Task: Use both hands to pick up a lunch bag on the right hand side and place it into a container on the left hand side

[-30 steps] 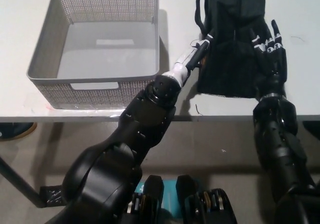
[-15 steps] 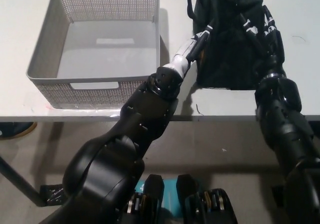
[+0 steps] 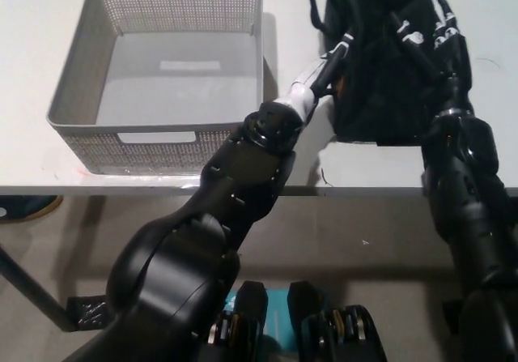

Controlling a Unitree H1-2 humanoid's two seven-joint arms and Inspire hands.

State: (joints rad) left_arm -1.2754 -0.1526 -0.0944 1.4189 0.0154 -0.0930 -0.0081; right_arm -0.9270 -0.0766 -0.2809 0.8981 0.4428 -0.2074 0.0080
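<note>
A black lunch bag (image 3: 380, 62) stands on the white table (image 3: 32, 70), long axis running away from the robot, right of the grey basket (image 3: 162, 62). The left hand (image 3: 328, 66) presses its near-left side and the right hand (image 3: 433, 42) presses its right side, both open.

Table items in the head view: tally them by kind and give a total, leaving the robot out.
Lunch bag, black: 1
Container, grey mesh basket: 1
Total: 2
</note>
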